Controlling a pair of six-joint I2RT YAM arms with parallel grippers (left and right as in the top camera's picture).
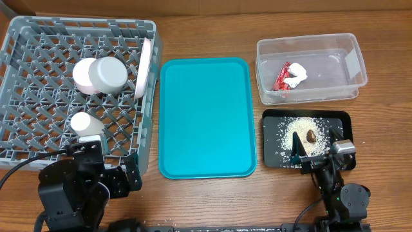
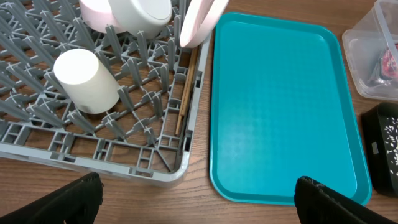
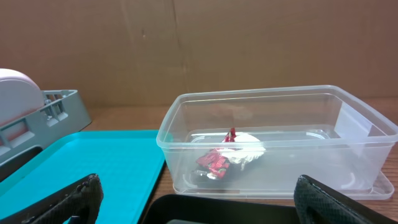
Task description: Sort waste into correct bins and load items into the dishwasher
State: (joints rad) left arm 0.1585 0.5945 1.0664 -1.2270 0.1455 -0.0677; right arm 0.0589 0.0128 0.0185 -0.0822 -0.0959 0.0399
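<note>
Left wrist view: the left tool [image 2: 208,199] hangs released, its fingers spread wide with nothing between them, well above the counter [image 2: 93,193]. Just ahead and to its left is the near corner of the grey rack [image 2: 93,158]. A white cup [image 2: 84,81] stands upside down among the pegs. Beyond it sits the bowl [image 2: 140,12], with the plate [image 2: 199,22] standing on edge beside it. The chopsticks [image 2: 185,87] lie along the rack wall nearest the teal tray [image 2: 280,106], which stretches ahead and to the right.

The right tool [image 3: 204,200] is also released and empty. Directly ahead of it is the clear tub [image 3: 273,99], holding the red wrapper [image 3: 214,163] and the paper wad [image 3: 249,152]. Below it, seen from overhead, the black tray [image 1: 273,154] carries the rice [image 1: 299,132] and a brown lump [image 1: 310,136].

The dishes look hard, smooth and breakable, so I would pinch a rim or wall firmly. The chopsticks are thin and light and are best taken mid-length. The wrapper is light and crinkly, so any fold would serve. Loose rice cannot be pinched and would have to be moved by carrying its tray.
</note>
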